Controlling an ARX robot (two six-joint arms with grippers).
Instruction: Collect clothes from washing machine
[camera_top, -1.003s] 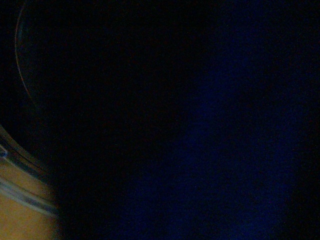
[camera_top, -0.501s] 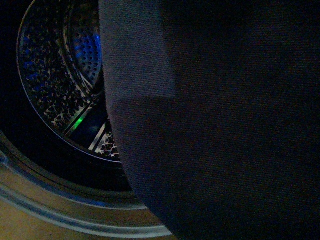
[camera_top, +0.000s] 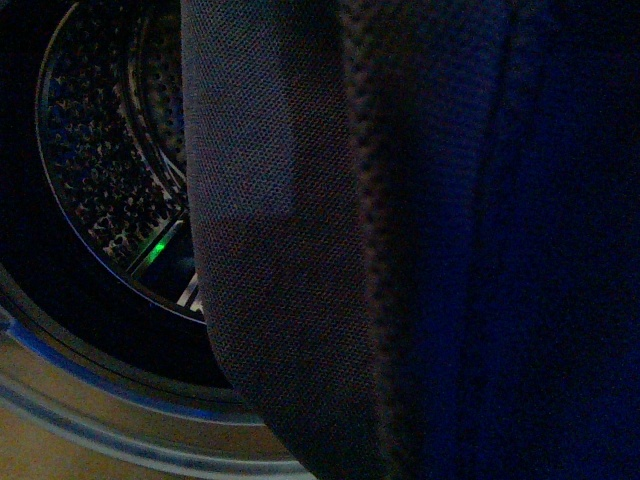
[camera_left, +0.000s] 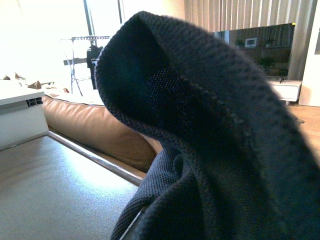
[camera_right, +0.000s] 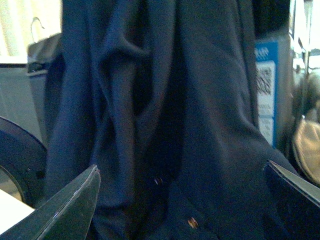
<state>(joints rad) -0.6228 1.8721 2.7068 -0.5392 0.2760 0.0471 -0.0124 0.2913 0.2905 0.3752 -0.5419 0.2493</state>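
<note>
Shows navy mesh garment (camera_top: 290, 250) swung leftward since half second ago, covering more of washing machine drum (camera_top: 110, 150). Hangs outside drum mouth, likely lifted for carrying off. Drapes over left tool, hiding grip: cannot tell. Right tool (camera_right: 181, 170) spread wide, gripping nothing, cloth just ahead.

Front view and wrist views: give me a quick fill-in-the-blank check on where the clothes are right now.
1. In the front view the clothes hang in front of the perforated ___ of the washing machine.
2. In the right wrist view the right gripper has its jaws ___.
3. In the left wrist view a brown ___ shows behind the clothes.
Missing words: drum; open; sofa.
</note>
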